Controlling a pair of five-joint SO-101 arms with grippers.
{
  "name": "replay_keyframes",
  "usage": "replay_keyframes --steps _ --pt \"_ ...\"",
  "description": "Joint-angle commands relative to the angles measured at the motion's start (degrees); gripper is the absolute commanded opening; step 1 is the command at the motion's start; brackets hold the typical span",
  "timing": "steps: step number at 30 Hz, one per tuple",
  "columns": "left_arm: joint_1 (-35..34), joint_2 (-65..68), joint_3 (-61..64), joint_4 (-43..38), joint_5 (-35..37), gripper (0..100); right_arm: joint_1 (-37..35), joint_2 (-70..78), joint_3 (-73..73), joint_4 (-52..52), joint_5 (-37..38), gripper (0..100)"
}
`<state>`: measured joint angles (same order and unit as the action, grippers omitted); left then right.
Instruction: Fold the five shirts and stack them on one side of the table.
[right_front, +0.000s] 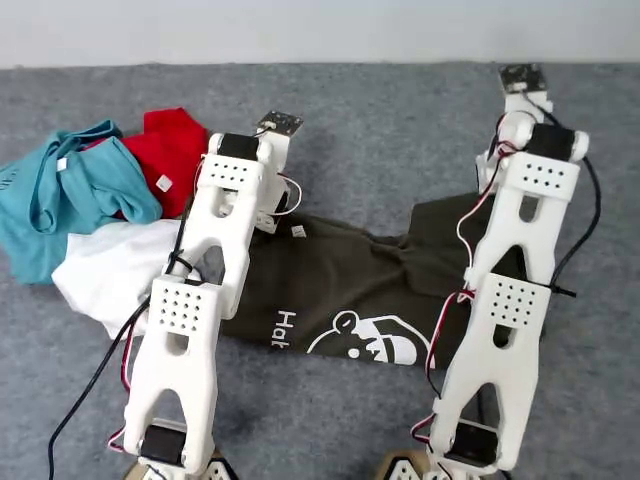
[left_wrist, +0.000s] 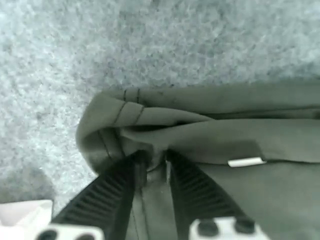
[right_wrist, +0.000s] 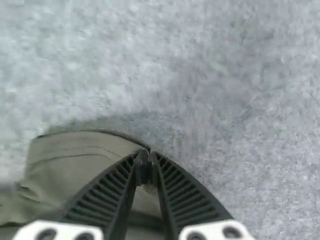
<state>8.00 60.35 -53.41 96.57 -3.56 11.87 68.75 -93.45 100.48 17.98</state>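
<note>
A dark olive shirt (right_front: 345, 285) with a white print lies spread on the grey carpet between the two arms. My left gripper (left_wrist: 151, 161) is shut on a bunched fold of the olive shirt (left_wrist: 210, 135) near its hem; a small white tag (left_wrist: 246, 162) shows beside it. My right gripper (right_wrist: 144, 162) is shut above the edge of the same olive shirt (right_wrist: 65, 160) at its far right corner. In the high view the left arm (right_front: 215, 240) stands over the shirt's left end and the right arm (right_front: 520, 240) over its right end.
A pile of other shirts lies at the left: a teal shirt (right_front: 65, 190), a red shirt (right_front: 170, 150) and a white shirt (right_front: 110, 265). Bare grey carpet (right_front: 380, 120) stretches beyond the olive shirt and in front of it.
</note>
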Motion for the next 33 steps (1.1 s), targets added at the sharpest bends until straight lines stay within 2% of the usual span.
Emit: replay_keyframes --steps 1,10,16,23,28,33 --pt "-0.4 0.2 -0.1 -0.4 0.2 8 -2.1 -7.2 4.5 2.8 0.6 1.0" --pt "-0.4 0.2 -0.1 -0.4 0.2 8 -2.6 -20.0 27.8 2.5 1.4 1.0" --pt "-0.4 0.2 -0.1 -0.3 0.2 8 -2.6 -28.4 41.2 2.5 5.0 1.0" --pt "-0.4 0.2 0.8 -0.4 0.2 8 0.7 -34.3 53.6 1.5 11.9 1.1" --pt "-0.4 0.2 0.9 -0.4 0.2 8 4.4 -34.6 54.6 1.8 20.9 1.1" --pt "-0.4 0.2 0.9 -0.5 0.2 8 6.3 -34.6 57.4 1.5 26.2 1.1"
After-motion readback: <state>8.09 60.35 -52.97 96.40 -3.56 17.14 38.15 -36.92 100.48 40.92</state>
